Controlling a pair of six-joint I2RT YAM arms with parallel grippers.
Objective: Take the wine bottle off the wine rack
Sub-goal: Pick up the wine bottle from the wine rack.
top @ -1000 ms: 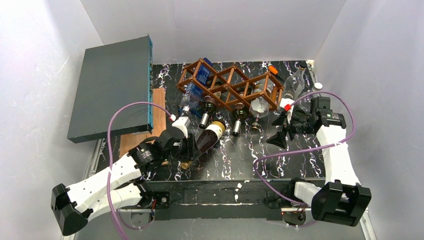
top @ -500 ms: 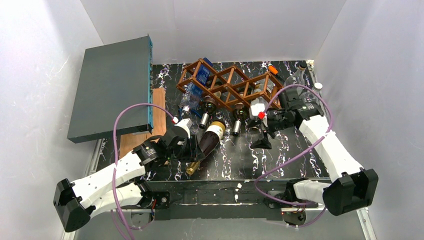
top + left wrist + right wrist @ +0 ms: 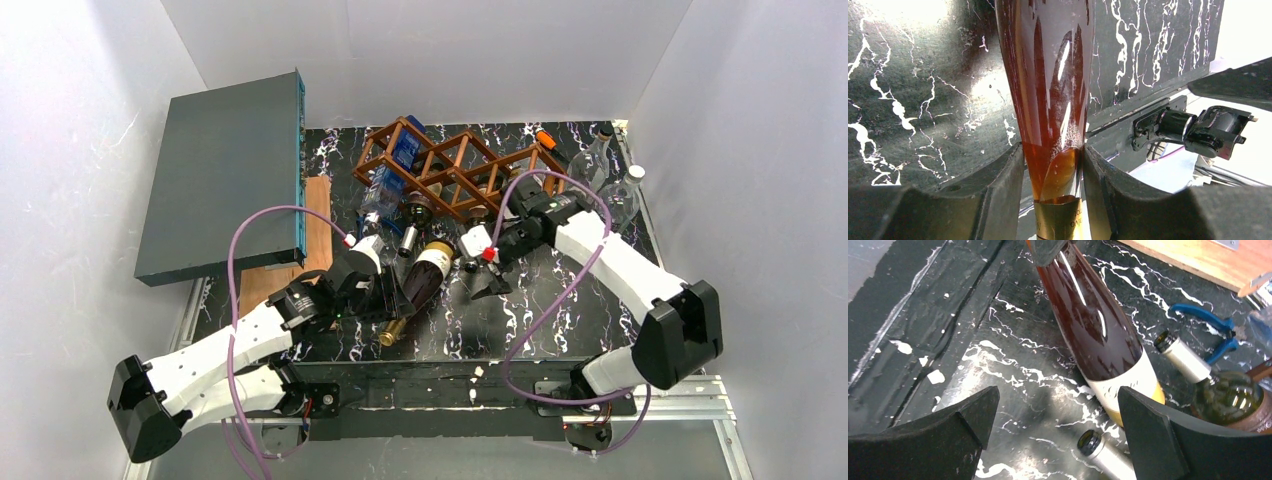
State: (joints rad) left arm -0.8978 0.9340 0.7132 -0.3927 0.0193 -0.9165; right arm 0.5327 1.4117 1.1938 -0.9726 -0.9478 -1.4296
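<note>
wine bottle (image 3: 421, 274) before wine rack (image 3: 452, 168), flat box (image 3: 220, 170) left

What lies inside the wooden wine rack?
A clear bottle with a blue label fills the left-end cell; a dark bottle with a silver neck lies beside it. The right arm hides much of the cells further right.

Amber wine bottle (image 3: 1096, 335) on black marbled table (image 3: 1008, 347), right claw (image 3: 1058, 399) spread wide, silver-capped neck (image 3: 1103, 454) close by

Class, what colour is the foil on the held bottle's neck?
Gold foil, clearest in the left wrist view.
</note>
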